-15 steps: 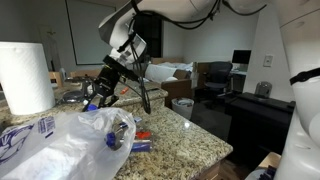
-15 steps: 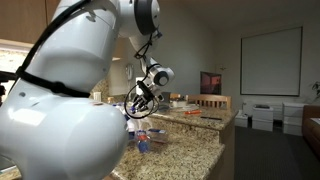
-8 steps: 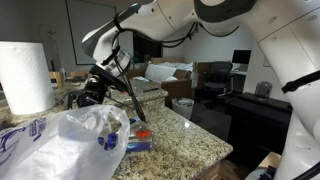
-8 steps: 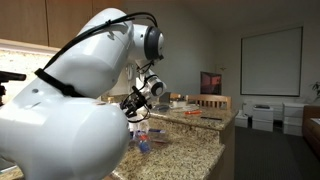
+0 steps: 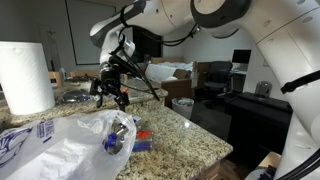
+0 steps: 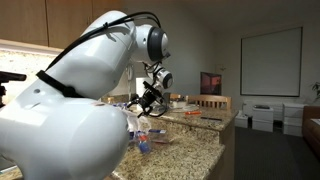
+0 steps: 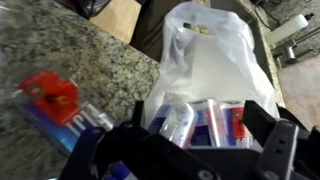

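My gripper (image 5: pixel 108 90) hangs just above a crumpled white plastic bag (image 5: pixel 62 150) on the granite counter (image 5: pixel 190 135). In the wrist view the gripper (image 7: pixel 200 122) is open, and its dark fingers (image 7: pixel 268 125) frame the bag's mouth. Nothing is held between them. Inside the bag (image 7: pixel 215 60), right under the jaws, lie several red, white and blue tubes or packets (image 7: pixel 190 125). A red and blue packet (image 7: pixel 55 100) lies on the stone beside the bag; it also shows in both exterior views (image 5: pixel 140 140) (image 6: pixel 148 140).
A tall paper towel roll (image 5: pixel 25 78) stands behind the bag. Clutter covers the counter's far part (image 5: pixel 75 95), and small things lie along it (image 6: pixel 195 113). The counter edge drops off near the packets (image 5: pixel 215 155). Desks and chairs (image 5: pixel 215 80) fill the room beyond.
The jaws have gone from partly open to wide open. The gripper dipped toward the bag, then rose slightly. A small bluish thing seen at the fingertips a second ago is no longer there.
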`<state>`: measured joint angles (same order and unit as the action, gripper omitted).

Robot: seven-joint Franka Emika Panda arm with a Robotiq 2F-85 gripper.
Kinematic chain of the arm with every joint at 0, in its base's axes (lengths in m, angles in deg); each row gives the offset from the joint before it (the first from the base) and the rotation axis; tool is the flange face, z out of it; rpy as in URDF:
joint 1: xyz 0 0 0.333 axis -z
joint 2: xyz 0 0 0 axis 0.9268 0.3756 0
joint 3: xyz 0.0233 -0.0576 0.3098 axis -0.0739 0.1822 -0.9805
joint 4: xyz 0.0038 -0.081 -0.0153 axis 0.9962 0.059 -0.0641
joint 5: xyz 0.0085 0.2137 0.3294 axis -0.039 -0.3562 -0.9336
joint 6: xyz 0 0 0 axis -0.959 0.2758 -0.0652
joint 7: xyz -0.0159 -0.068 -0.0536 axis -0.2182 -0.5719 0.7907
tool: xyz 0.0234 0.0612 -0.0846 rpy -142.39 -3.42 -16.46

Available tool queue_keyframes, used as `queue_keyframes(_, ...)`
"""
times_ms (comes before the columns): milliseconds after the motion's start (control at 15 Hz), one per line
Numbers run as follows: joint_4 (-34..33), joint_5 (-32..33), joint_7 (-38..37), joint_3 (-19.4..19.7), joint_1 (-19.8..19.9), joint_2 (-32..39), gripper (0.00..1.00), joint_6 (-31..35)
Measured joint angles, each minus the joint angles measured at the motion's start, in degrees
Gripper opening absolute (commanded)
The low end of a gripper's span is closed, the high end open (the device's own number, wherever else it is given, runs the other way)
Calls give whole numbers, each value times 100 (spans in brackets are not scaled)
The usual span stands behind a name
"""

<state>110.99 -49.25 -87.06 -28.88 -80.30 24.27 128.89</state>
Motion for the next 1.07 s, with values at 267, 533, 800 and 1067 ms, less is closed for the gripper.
queue_keyframes(267, 41, 1139, 212, 78, -28, -262, 100, 29)
queue_keyframes(533, 573, 2022, 123, 76, -318, -721, 100, 549)
queue_keyframes(800, 1628, 2497, -170, 65, -450, -1540, 100, 1639)
queue_keyframes(1067, 2690, 2632, -262, 151, -271, -2540, 100, 2636)
